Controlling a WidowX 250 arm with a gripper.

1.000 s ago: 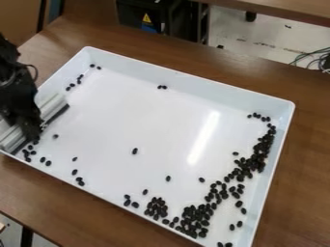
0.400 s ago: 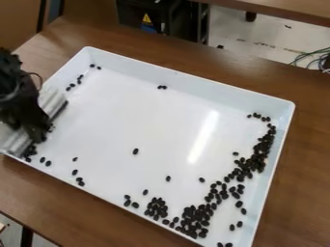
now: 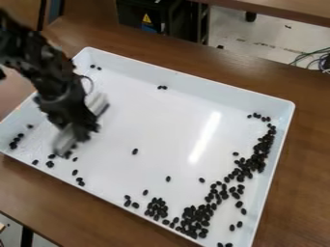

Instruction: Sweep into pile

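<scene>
My gripper [image 3: 80,132] hangs over the left part of the white tray [image 3: 187,77], around the middle of a grey-white sweeping tool [image 3: 99,104] with a dark lower edge. Dark beans [image 3: 193,219] lie in a dense band from the tray's near edge up along its right wall. A smaller cluster [image 3: 156,208] sits near the front wall. Loose beans [image 3: 50,164] lie in the left corner and close to the tool's near end. Single beans [image 3: 134,151] are scattered mid-tray, and a pair [image 3: 161,87] rests by the back wall.
The tray's raised walls surround the beans on a brown wooden table [image 3: 309,159]. Black equipment [image 3: 155,17] with a warning label stands behind the table, and cables [image 3: 312,59] lie at the upper right.
The gripper and the tool have moved right, away from the tray's left wall. Beans in the left corner now show, and some near the tool's near end have shifted.
</scene>
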